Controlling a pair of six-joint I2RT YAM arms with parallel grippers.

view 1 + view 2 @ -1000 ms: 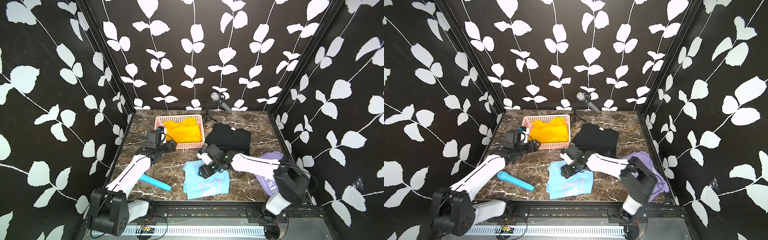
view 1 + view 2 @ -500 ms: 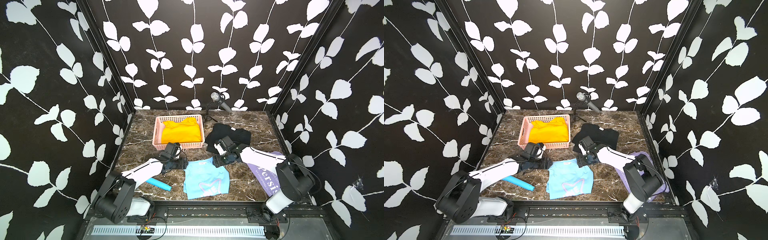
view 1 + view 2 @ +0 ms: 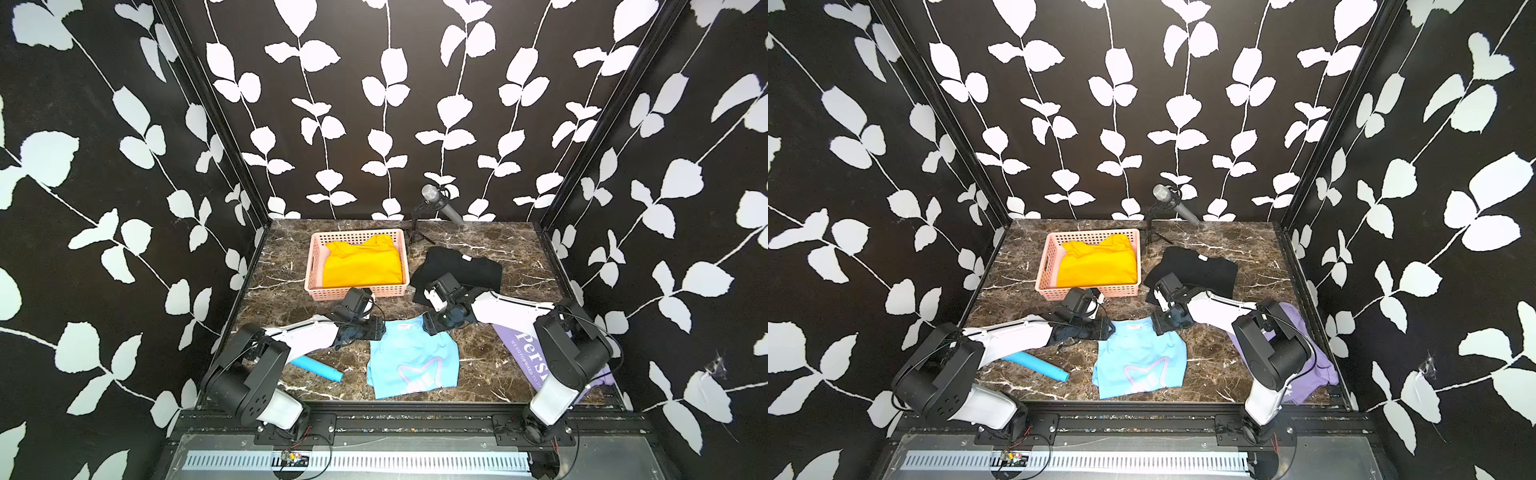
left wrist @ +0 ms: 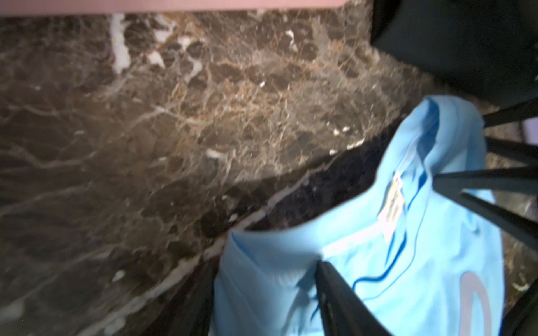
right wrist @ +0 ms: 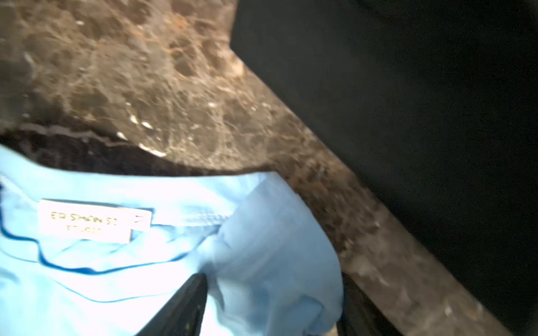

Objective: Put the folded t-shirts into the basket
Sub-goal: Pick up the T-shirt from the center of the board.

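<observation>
The light blue shirt (image 3: pixel 411 365) lies flat at the front of the marble-patterned worktop (image 3: pixel 282 291), outside the basket (image 3: pixel 357 291), with a pale star outline on its chest. Further back, the pink perforated basket holds the yellow shirt (image 3: pixel 361 266). The black shirt (image 3: pixel 461 266) lies just beside the basket. The lavender shirt (image 3: pixel 519 347) is partly under the right arm and shows "Pers" in white — the rest is covered. A light blue tube (image 3: pixel 318 369) lies beside the left arm, and a microphone (image 3: pixel 436 199) on a small tripod stands at the back. The left pincer (image 3: pixel 377 328) and right pincer (image 3: pixel 429 326) each stand about half open astride a collar-side corner of the light blue shirt, soft cloth between the fingers. The white neck label (image 5: pixel 93 221) is blurred but partly readable.
</observation>
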